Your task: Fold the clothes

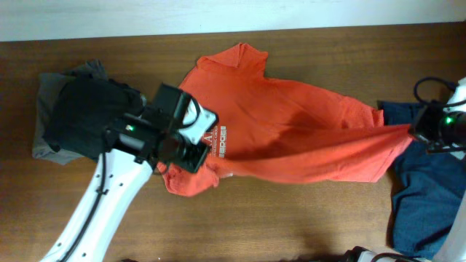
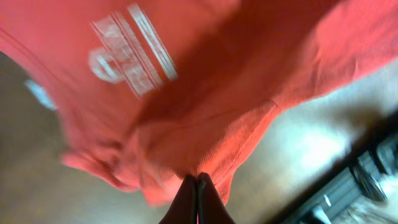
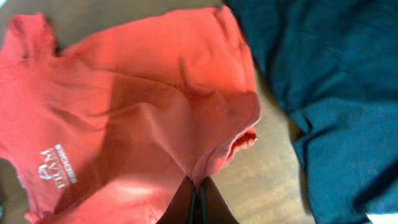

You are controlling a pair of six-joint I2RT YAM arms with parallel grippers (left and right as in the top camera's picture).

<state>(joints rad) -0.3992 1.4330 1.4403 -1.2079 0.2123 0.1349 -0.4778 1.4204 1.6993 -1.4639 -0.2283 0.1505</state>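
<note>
- Thing: the orange T-shirt (image 1: 291, 109) lies across the middle of the table (image 1: 291, 225), long axis from 9 o'clock to 3 o'clock in the overhead view. The white lettering (image 1: 218, 140) sits at its 9 o'clock end.
- Left gripper (image 2: 197, 182): jaws pinched together on a fold of the shirt's edge, below the lettering. The wrist view is blurred, so I cannot say whether it is hem or sleeve; probably hem.
- Right gripper (image 3: 198, 184): jaws closed on the shirt's edge at its 3 o'clock end, the cloth drawn to a point there.
- Key relation: my two grips lie at opposite ends of the long axis, and a taut ridge of cloth runs between them. The shirt's body lies toward 12 o'clock of that ridge. I judge that any fold must carry the held edge that way.
- Neither arm is nearer; each holds its own end.
- Navy garment (image 1: 426, 204) lies just beside the shirt's 3 o'clock end, under my right arm. Risk: snagging it.
- Black garment (image 1: 80, 116) on a grey one (image 1: 44, 149) at 9 o'clock.
</note>
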